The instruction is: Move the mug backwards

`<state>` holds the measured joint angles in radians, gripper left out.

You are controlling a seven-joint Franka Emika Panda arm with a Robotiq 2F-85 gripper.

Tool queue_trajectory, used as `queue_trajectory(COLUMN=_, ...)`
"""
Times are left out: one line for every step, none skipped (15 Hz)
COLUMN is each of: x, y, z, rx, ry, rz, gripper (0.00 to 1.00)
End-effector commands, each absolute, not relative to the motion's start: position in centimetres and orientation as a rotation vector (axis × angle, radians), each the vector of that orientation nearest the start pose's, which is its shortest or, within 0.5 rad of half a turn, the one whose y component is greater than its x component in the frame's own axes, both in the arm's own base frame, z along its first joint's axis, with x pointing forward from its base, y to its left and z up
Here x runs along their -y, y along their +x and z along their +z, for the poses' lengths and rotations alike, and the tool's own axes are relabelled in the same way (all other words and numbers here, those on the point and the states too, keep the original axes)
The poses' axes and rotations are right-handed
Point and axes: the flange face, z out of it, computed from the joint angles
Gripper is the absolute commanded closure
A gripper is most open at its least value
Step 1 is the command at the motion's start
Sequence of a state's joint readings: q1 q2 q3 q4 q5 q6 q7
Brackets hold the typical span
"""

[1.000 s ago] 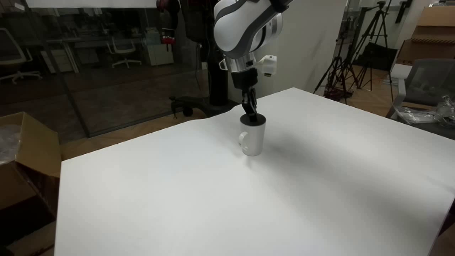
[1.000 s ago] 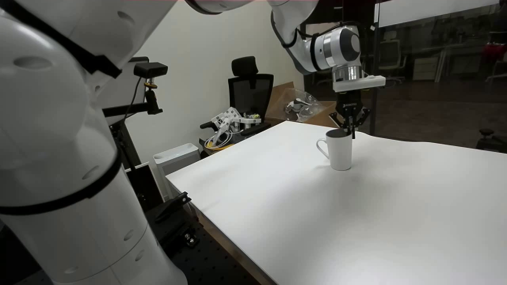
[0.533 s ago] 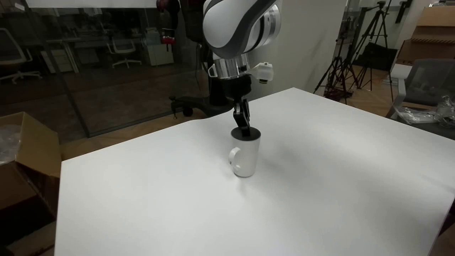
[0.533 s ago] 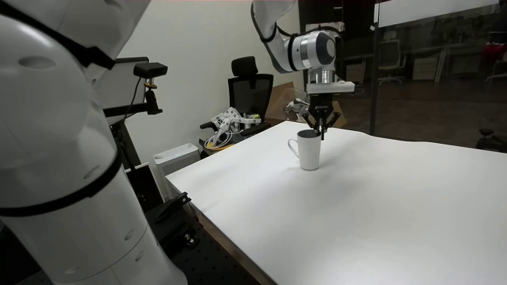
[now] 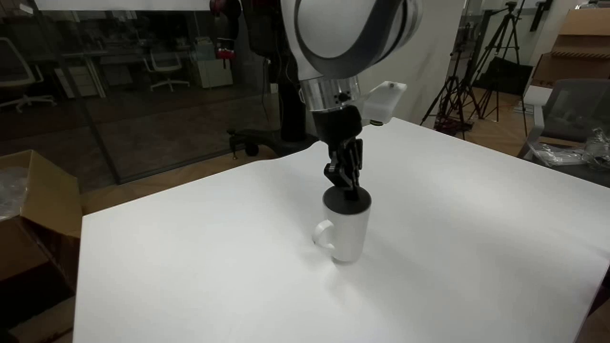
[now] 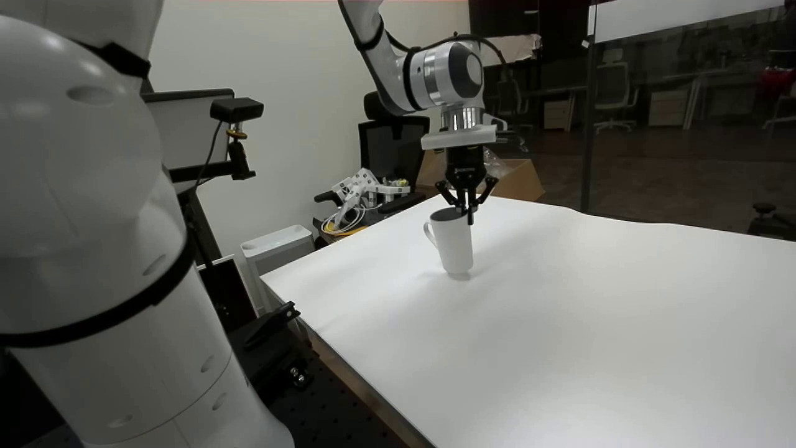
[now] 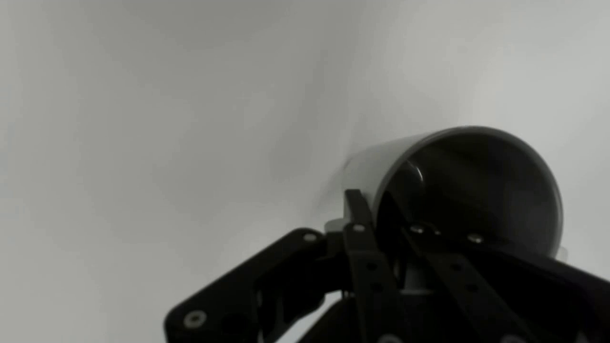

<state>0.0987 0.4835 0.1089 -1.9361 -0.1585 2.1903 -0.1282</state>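
Claw (image 7: 376, 212) pinches the mug (image 5: 350, 236); its handle (image 5: 322, 228) shows clearly in both exterior views only.

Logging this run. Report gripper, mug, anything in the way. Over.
Gripper: shut on white mug, fingers inside and outside it. Mug slightly tilted; base contact with white tabletop unclear. No obstacle seen against mug.

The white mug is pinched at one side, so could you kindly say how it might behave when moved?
The mug is likely stiff: its rim looks round, though the gripper pinches it. It may swing or tip, since the hold is off-centre and it leans slightly in an exterior view. Smooth-looking, it might slip between the fingers.
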Motion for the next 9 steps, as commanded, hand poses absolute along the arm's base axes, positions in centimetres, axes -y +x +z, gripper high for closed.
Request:
queue_trajectory(x=-8.9, y=53.2, z=23.7, rx=0.405, ry=-3.206, rz=0.270, gripper=0.98)
queue_trajectory(x=-8.1, y=51.8, z=23.8, rx=0.331, ry=-3.210, rz=0.252, gripper=0.98)
queue_trajectory(x=-7.4, y=50.7, z=23.7, rx=0.258, ry=-3.212, rz=0.229, gripper=0.98)
queue_trajectory(x=-6.7, y=49.7, z=23.5, rx=0.192, ry=-3.209, rz=0.201, gripper=0.98)
queue_trajectory(x=-6.0, y=48.8, z=23.4, rx=0.132, ry=-3.197, rz=0.167, gripper=0.98)
queue_trajectory(x=-5.3, y=48.0, z=23.2, rx=0.091, ry=-3.189, rz=0.139, gripper=0.98)
queue_trajectory(x=-4.7, y=47.4, z=23.1, rx=0.060, ry=-3.180, rz=0.105, gripper=0.98)
queue_trajectory(x=-4.1, y=46.7, z=23.1, rx=0.038, ry=-3.172, rz=0.072, gripper=0.98)
queue_trajectory(x=-3.6, y=46.3, z=23.0, rx=0.024, ry=-3.168, rz=0.039, gripper=0.98)
